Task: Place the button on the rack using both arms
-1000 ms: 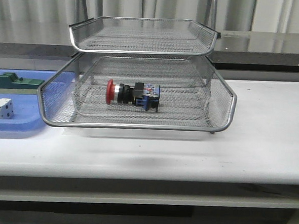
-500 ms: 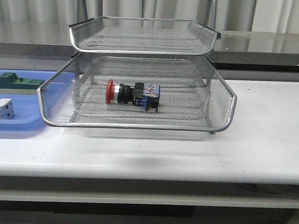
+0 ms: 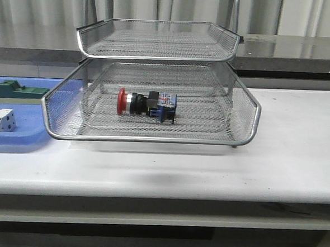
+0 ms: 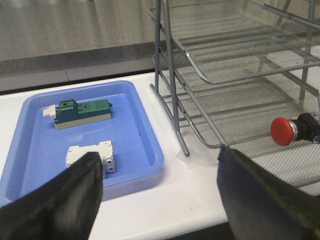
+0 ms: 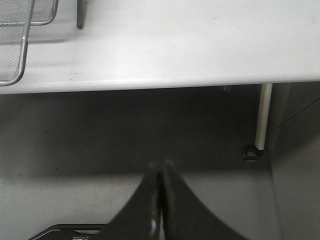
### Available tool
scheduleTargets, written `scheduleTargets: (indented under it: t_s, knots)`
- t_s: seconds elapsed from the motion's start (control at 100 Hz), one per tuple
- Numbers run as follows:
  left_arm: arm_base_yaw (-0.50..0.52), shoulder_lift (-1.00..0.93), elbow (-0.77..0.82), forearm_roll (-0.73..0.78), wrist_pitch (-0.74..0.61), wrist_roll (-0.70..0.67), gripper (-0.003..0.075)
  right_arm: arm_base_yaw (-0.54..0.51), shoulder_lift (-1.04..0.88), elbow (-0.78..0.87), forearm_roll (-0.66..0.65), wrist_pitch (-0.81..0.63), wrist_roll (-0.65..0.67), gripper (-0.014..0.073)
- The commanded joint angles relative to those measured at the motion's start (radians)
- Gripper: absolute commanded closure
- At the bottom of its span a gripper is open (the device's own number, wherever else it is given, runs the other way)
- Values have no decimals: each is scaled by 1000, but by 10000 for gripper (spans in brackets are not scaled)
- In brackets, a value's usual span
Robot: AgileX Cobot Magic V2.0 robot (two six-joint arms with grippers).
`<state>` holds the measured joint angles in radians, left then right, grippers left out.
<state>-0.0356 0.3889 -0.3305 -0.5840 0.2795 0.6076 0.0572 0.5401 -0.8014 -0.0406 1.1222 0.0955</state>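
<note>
The button with its red cap lies on its side in the pulled-out lower tier of the silver wire rack. The left wrist view shows the red cap of the button inside the rack. My left gripper is open with nothing between its fingers, held off the table's front edge, between the blue tray and the rack. My right gripper is shut and empty, held out past the table's front edge near the rack's corner. No arm appears in the front view.
A flat blue tray left of the rack holds a green block and a white-grey block. In the left wrist view the tray is close to the rack's leg. A table leg stands near my right gripper.
</note>
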Motion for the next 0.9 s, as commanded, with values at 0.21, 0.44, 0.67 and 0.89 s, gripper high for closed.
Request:
scheduleTargets:
  t_s: [0.21, 0.44, 0.67, 0.89]
  knots:
    - [2, -95, 12, -28, -126, -2, 240, -7, 3, -34, -15, -57, -5, 664]
    - [2, -95, 12, -28, -139, -2, 309, -7, 3, -34, -15, -57, -5, 664]
    - [2, -95, 12, -28, -139, -2, 611, -7, 3, -34, -15, -57, -5, 664]
    - [2, -95, 12, -28, -139, -2, 741, -7, 3, -34, -15, -57, -5, 664]
